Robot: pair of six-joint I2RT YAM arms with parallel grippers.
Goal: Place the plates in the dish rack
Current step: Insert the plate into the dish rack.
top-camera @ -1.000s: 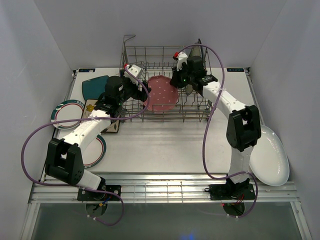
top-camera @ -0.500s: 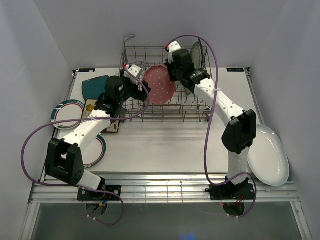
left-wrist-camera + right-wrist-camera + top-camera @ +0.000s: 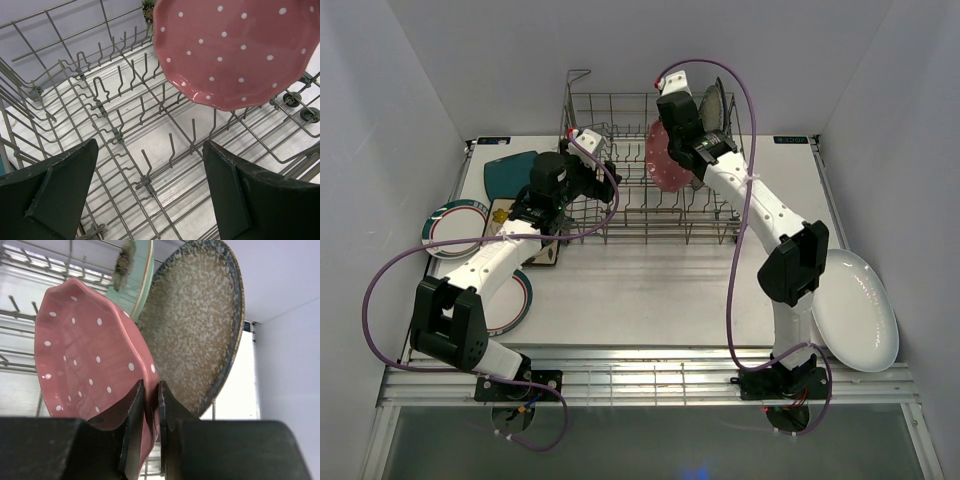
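Right gripper (image 3: pixel 150 386) is pinched narrow on the rim of the pink, white-dotted plate with the scalloped edge (image 3: pixel 85 355). It holds that plate up on edge over the grey wire dish rack (image 3: pixel 640 232), just right of its middle.

By my reading this is the slotting step: the plate is in the air and not yet seated between tines. Just beside it stand a mint-green plate (image 3: pixel 141 275) and a speckled tan plate with a dark blue rim (image 3: pixel 200 325), both upright in the rack.

The next move calls for a straight drop of the lower edge into a free gap alongside the mint one, without knocking it, and then a release.

Left gripper (image 3: pixel 150 147) hangs wide and empty over the rack's open rows (plenty of free tines down there).

The pink plate looks glossy and shallow, tilted rather than plumb, with dots showing in both wrist views.

On the table sit a big white oval plate (image 3: pixel 860 310) at right, and a teal square plate (image 3: pixel 508 172) and two white green-rimmed round plates (image 3: pixel 455 225) at left.
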